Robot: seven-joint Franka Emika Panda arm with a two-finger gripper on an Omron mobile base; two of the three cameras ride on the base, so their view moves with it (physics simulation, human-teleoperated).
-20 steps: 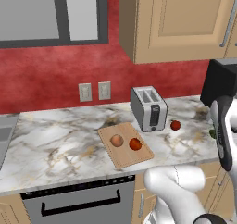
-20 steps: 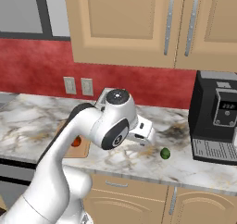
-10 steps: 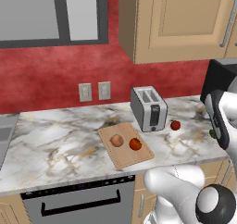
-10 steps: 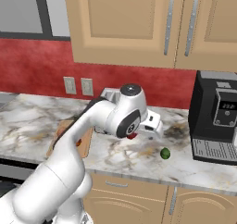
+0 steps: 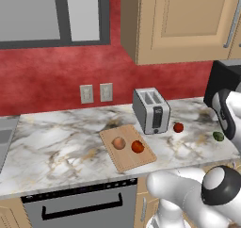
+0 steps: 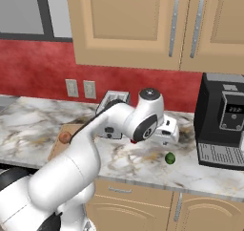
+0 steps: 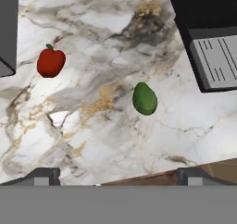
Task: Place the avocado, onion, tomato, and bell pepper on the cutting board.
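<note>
One avocado (image 7: 145,98), one bell pepper (image 7: 50,62) off board

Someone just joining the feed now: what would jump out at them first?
The wooden cutting board in front of the toaster already carries the onion and the tomato. Right of the toaster, the bell pepper and the avocado lie on the marble counter, the avocado near the coffee machine. The open gripper hangs above the avocado.
</note>
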